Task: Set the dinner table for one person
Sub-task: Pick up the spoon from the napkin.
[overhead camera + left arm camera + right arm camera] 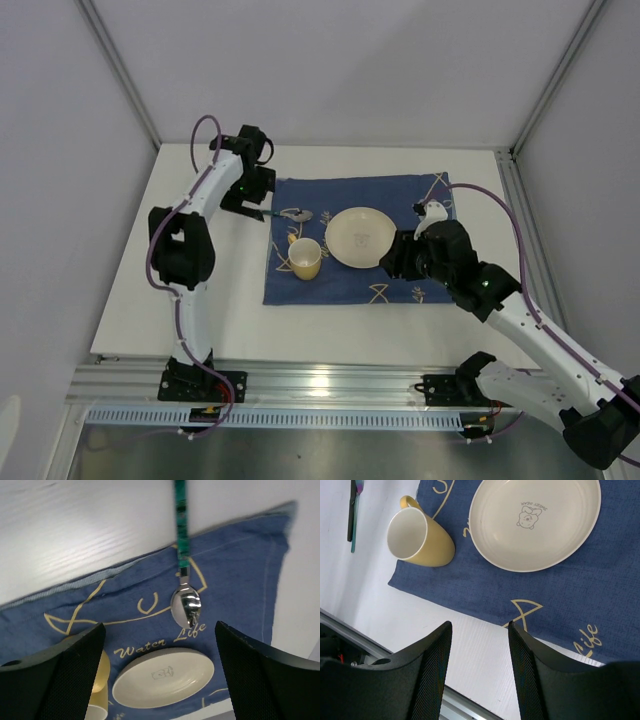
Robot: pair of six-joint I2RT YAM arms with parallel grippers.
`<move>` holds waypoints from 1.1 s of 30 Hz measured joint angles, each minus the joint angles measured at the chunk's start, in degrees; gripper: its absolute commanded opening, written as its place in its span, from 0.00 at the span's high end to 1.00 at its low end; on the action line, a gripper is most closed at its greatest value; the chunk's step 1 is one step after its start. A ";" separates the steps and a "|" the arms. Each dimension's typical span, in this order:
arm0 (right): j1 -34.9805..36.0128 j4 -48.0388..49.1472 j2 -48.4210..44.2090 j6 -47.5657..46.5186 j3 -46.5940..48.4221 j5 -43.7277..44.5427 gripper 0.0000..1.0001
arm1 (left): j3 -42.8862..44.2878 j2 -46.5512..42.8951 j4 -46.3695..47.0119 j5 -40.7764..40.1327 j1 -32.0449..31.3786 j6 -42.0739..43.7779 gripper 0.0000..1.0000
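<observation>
The white dinner table (215, 310) carries a dark blue cloth (390, 200) with pale line drawings. On the cloth lie a cream plate (360, 238), a yellow mug (305, 258) standing upright and a spoon (292, 215) with a green handle reaching off the cloth's left edge. My left gripper (248, 208) hovers open and empty over the spoon's handle end; its wrist view shows the spoon bowl (186, 606), the plate (164, 677) and the mug (97, 677). My right gripper (393, 262) is open and empty above the cloth's right part, beside the plate (535, 522).
Silver aluminium rails (320, 385) edge the table's near side, with both arm bases bolted there. White walls and frame posts close in the back and sides. Bare table (470, 660) lies between the cloth and the near rail.
</observation>
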 measured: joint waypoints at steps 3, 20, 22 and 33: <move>0.13 -0.02 -0.22 0.33 -0.11 0.00 0.47 | 0.59 2.71 -5.42 4.55 0.48 -9.33 0.08; 0.90 -1.18 -3.61 1.40 -1.29 0.09 0.47 | -5.55 8.28 -8.13 16.96 3.89 -25.86 0.14; 0.90 -1.60 -3.72 1.40 -1.31 0.17 0.47 | -5.55 8.31 -6.91 17.70 4.20 -26.10 0.14; 0.96 -2.80 -4.63 2.05 -2.95 0.83 0.46 | -0.50 11.13 -2.27 15.76 4.61 -20.41 0.20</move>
